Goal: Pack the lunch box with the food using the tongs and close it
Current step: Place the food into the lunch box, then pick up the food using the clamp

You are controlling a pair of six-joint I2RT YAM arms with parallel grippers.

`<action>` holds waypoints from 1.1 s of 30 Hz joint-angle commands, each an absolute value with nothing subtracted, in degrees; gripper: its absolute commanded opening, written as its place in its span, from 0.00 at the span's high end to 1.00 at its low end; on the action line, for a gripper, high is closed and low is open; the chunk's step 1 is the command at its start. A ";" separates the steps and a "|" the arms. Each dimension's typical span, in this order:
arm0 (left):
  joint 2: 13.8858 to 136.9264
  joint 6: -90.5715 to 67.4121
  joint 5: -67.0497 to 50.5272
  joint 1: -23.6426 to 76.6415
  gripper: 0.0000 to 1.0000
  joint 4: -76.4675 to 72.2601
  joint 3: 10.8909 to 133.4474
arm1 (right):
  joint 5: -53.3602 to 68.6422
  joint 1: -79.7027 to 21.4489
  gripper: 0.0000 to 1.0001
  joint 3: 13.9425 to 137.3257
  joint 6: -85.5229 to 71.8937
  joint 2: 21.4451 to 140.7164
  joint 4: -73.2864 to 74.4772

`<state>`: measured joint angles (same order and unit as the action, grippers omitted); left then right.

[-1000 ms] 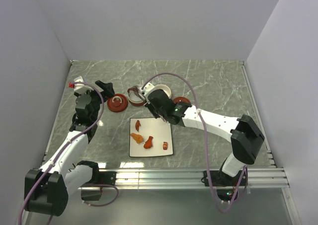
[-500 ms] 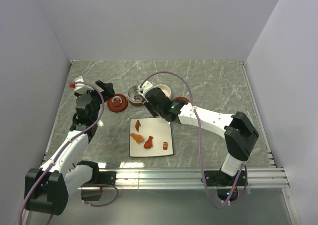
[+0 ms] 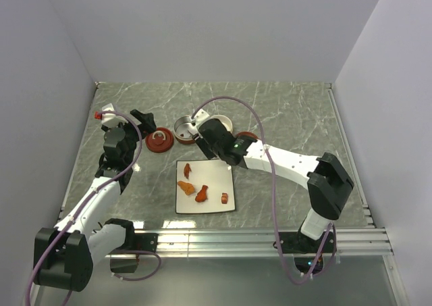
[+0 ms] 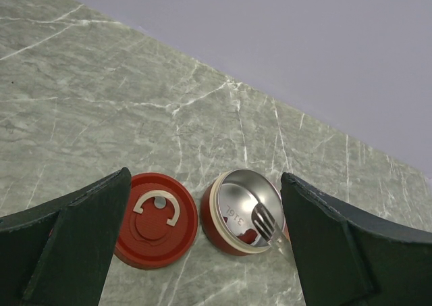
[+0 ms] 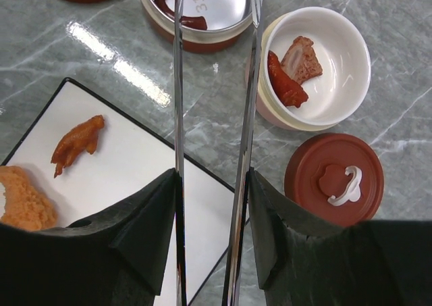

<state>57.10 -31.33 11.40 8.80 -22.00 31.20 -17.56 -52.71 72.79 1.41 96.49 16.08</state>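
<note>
The lunch box stands as two round pots. The steel-lined red pot point(image 5: 202, 12) point(image 4: 244, 211) point(image 3: 183, 128) holds a dark red piece of food point(image 5: 177, 5). The white-lined pot point(image 5: 341, 69) point(image 3: 220, 124) holds two red-brown pieces point(image 5: 291, 68). My right gripper point(image 5: 212, 177) point(image 3: 202, 136) is part open, holding the tongs point(image 5: 247, 110), whose two arms stand spread, tips over the steel pot. A tong tip point(image 4: 266, 219) shows inside that pot. More orange and red food point(image 3: 194, 188) point(image 5: 78, 142) lies on the white plate point(image 3: 217, 179) point(image 5: 128, 184). My left gripper point(image 4: 202, 252) point(image 3: 140, 120) is open, left of the pots.
A red lid with a white handle point(image 3: 159, 142) point(image 4: 152, 218) lies left of the steel pot. A second red lid point(image 3: 247, 138) point(image 5: 335, 179) lies right of the white pot. Grey walls close in the marble table point(image 3: 290, 110) on three sides.
The tongs' arms have spread apart over the steel pot, and the dark curved strip they carried a second ago now lies inside it. The left arm has not moved.
</note>
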 commanded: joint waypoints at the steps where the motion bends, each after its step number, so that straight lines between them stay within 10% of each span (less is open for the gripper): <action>1: 56.87 -31.99 11.51 8.53 0.00 -24.87 32.69 | -18.72 -52.47 0.48 71.90 1.58 90.98 12.48; 33: 56.25 -31.91 10.11 8.53 0.01 -24.43 32.78 | -32.69 -82.88 0.50 50.89 -27.32 67.06 28.56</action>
